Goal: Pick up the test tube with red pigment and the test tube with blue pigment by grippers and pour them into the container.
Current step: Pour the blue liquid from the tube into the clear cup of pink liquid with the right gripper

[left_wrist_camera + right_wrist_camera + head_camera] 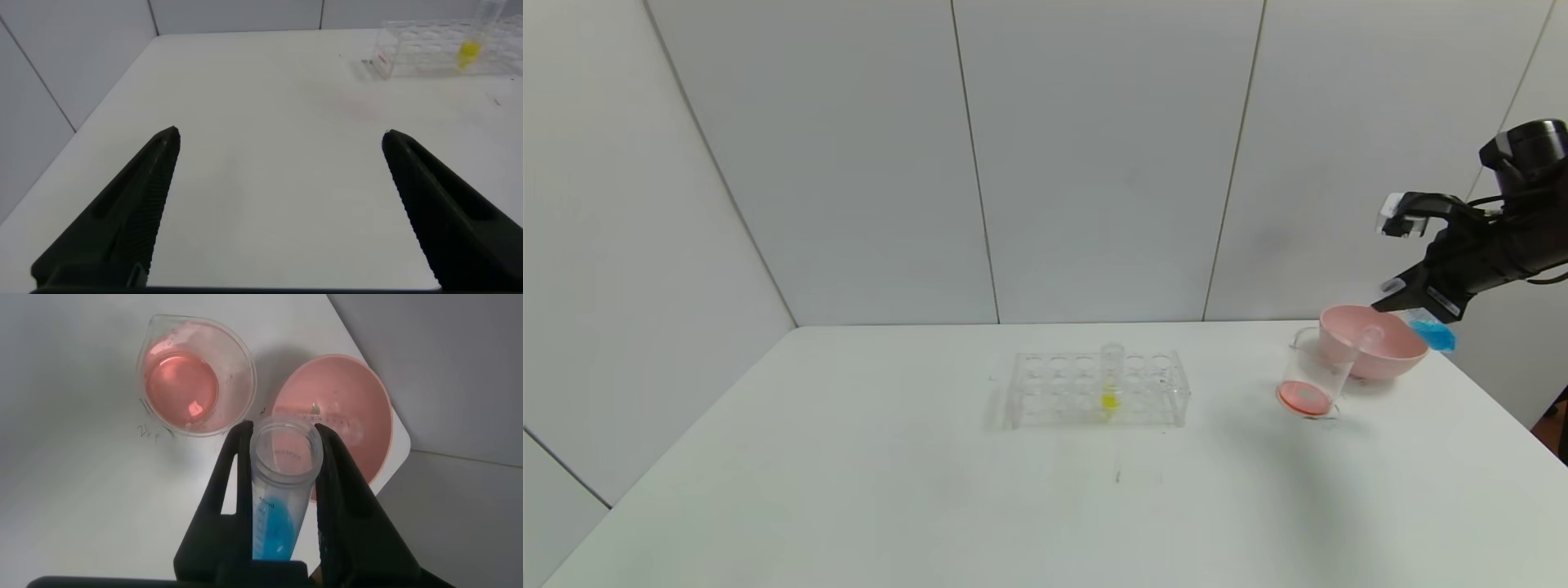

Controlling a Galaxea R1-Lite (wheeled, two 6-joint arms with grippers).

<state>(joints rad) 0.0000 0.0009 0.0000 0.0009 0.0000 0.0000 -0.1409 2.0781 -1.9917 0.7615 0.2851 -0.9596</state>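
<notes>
We hold the test tube with blue pigment (278, 498) clamped between the fingers of our right gripper (1417, 306), tilted above the far right corner of the counter (849, 490), mouth towards the container (1311, 380). The container, beside the pink bowl (1380, 347), holds reddish liquid, so we judge the red pour is done and the blue is in hand. Next we must bring the tube's mouth over the container's rim, not the bowl, and tip further. Our left gripper (278, 204) idles over bare counter, fingers wide.
</notes>
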